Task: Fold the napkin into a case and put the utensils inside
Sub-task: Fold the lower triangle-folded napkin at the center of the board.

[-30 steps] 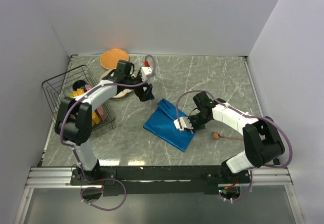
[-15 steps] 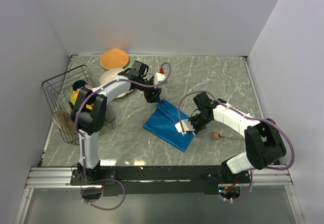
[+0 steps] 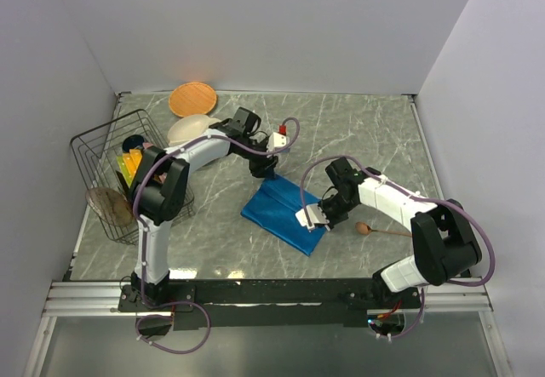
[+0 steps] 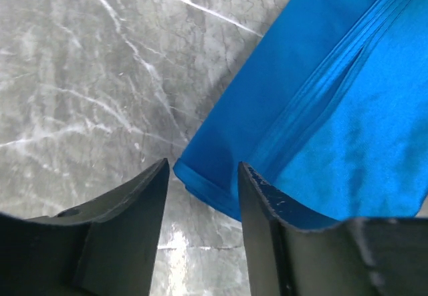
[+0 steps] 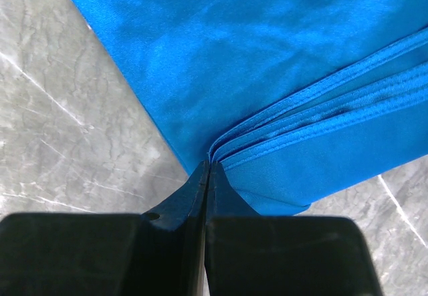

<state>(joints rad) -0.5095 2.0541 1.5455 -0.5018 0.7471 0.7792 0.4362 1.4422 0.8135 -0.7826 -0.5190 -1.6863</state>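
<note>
At the middle of the marble table [image 3: 375,139], entries as I read them from my station:

1. Napkin [image 3: 279,214]: bright blue, lying flat as a layered rectangle set on the diagonal, several hems stacked along one side. I judge it part-folded, not yet a narrow case.

2. Left gripper [image 4: 202,167]: over the napkin's far corner, jaws partly apart, the corner lying between the fingers. I see no grip made.

3. Right gripper [image 5: 207,167]: at the near right edge, jaws pressed together. The stacked hems draw in to the tips, so I take it as pinching the cloth.

4. Wooden spoon [image 3: 364,228]: on the table just right of the napkin, apart from it. I can make out no other utensil.

5. Sundries: wire basket [image 3: 111,151] at the left edge, orange plate [image 3: 192,99] and white dish [image 3: 192,128] far left.

Step in hand, by my judgement: the folding, with two ends being taken for another fold. The next move calls for the left jaws to seat on the corner through every layer. Both ends should then lift evenly so the stack does not slip. The spoon waits for a pocket.
</note>
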